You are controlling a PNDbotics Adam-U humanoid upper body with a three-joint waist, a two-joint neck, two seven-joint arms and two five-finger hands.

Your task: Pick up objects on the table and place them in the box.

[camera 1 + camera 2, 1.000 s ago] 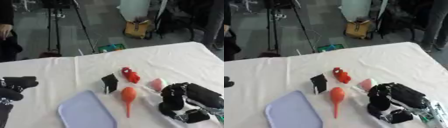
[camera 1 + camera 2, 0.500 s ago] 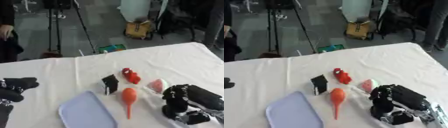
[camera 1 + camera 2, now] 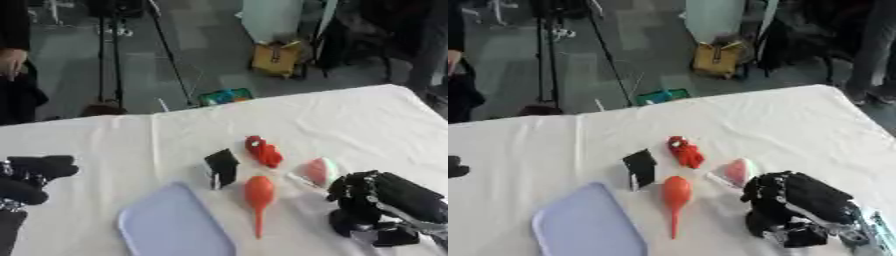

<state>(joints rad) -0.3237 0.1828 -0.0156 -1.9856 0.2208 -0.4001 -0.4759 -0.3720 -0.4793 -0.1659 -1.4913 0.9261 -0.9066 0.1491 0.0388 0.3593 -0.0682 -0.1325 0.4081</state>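
The pink-and-white object (image 3: pixel 318 171) lies on the white counter (image 3: pixel 350 120), just left of and slightly beyond the right robot hand (image 3: pixel 372 207), nearly touching its fingers; what it is I cannot make out beyond a rounded pink body with a pale rim. Left of it sits the orange bulb-shaped thing (image 3: pixel 258 197), its thin stem pointing toward the robot, so its long axis runs near to far. Beyond that lie a small red object (image 3: pixel 263 151) and a black piece (image 3: pixel 222 166) standing by the far corner of the pale blue tray (image 3: pixel 171 227) (presumably the "box" of the task, though it looks flat).

The right robot hand is much the nearer to all four things. It rests low on the counter at the lower right, fingers curled downward, and seems to hold nothing, though its underside is hidden. A short reach left and forward would bring it onto the pink object.

The left robot hand (image 3: pixel 31 177) shows at the left edge, well apart from the objects, fingers curled and empty.
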